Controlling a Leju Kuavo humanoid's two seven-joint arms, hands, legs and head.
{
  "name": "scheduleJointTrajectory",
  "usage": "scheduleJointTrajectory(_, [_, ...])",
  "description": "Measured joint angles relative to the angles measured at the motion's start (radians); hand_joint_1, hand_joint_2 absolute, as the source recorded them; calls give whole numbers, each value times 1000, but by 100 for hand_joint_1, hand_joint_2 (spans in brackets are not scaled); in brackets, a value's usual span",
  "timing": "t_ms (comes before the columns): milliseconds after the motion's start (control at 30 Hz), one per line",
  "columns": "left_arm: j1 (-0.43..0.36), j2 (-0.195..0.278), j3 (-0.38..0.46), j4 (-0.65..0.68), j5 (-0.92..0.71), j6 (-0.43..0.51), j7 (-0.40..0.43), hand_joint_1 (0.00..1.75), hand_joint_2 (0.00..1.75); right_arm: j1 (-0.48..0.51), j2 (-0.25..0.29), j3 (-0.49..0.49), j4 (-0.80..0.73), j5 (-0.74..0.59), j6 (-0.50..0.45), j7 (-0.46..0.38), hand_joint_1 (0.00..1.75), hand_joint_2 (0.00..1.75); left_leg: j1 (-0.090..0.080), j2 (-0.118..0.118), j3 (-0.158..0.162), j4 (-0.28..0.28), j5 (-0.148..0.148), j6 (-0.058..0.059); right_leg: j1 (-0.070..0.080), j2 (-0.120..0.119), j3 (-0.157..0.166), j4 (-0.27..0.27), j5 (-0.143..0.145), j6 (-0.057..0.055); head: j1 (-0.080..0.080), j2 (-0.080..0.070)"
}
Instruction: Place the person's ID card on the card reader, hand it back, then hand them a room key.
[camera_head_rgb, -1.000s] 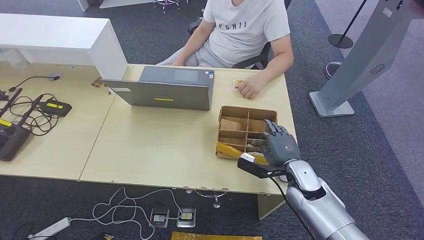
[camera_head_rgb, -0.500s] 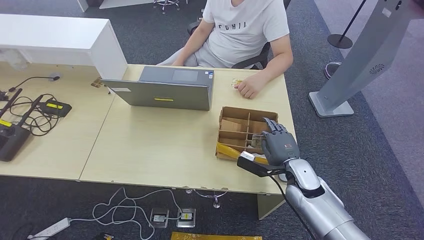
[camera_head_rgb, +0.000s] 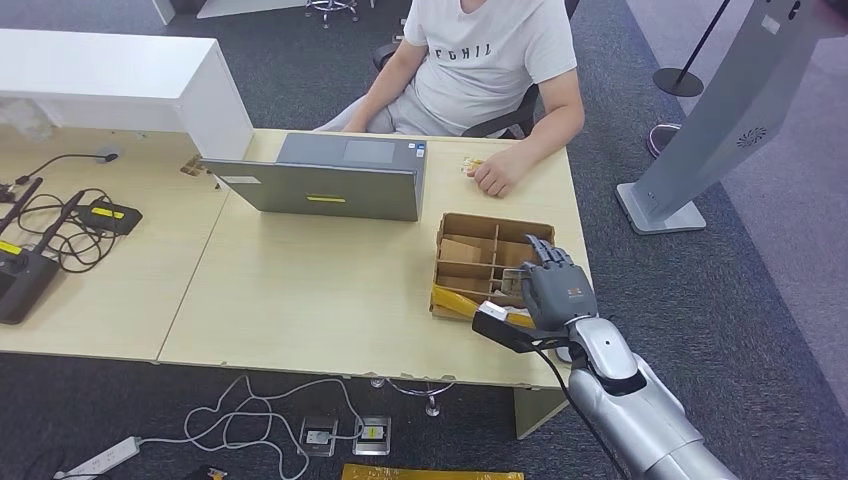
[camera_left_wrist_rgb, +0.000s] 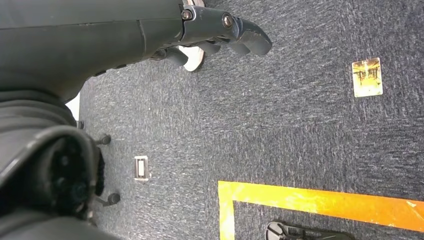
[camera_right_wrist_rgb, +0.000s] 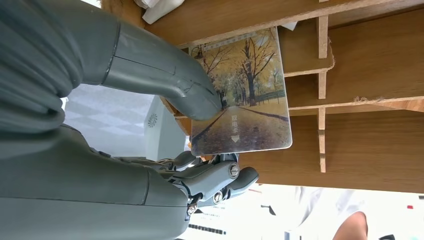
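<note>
Right hand (camera_head_rgb: 553, 290): your hand sits over the near right cells of the box (camera_head_rgb: 468, 232), thumb pressed on the face of a card (camera_right_wrist_rgb: 241, 95), darker fingers curled behind it. Grasping, by the wrist view. The card shows an autumn avenue and a small arrow; judge it the room key, since the box appears to be where keys are stocked.

Card: pinched at one corner, most of it standing free above the dividers (camera_right_wrist_rgb: 322, 60). Likely gripped at the edge so the rest is left for the person (camera_head_rgb: 490, 60) to take. Whether its far edge touches a divider cannot be told.

Box: directly under the hand, at the desk (camera_head_rgb: 300, 290) corner nearest your arm, so the reach is short.

Person's hand (camera_head_rgb: 492, 176): beyond your fingertips, past the box's far wall, resting on the desk by a small yellowish item too small to name. Well apart from the card.

Left hand (camera_left_wrist_rgb: 220, 30): hangs toward the carpet, fingers open, nothing in them.

Laptop (camera_head_rgb: 325, 180): far off your thumb side, lid raised.

Change against the earlier frames: your right hand has hardly moved, and the card is still between the fingers. The person's hand has not moved.
</note>
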Motion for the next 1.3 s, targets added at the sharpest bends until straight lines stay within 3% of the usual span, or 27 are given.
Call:
scheduleJointTrajectory(500, [1, 0, 0, 0, 0, -2, -7, 0, 0, -38, -26, -35, -55, 65, -33, 20, 175, 175, 0, 0, 0, 0, 0, 0, 0, 0, 0, 0, 1, 0, 0, 0])
scheduleJointTrajectory(700, [1, 0, 0, 0, 0, -6, -21, 0, 0, -70, -34, -72, -70, 60, -85, -17, 175, 175, 0, 0, -1, 0, 0, 0, 0, 0, 0, 0, 1, 0, 0, 0])
scheduleJointTrajectory(1300, [0, 0, -1, 0, -11, -6, -21, 0, 0, -80, -25, -103, 39, 0, -223, -71, 175, 175, 0, 0, -1, 0, 0, 0, 0, 0, -1, 0, 1, 0, 0, 0])
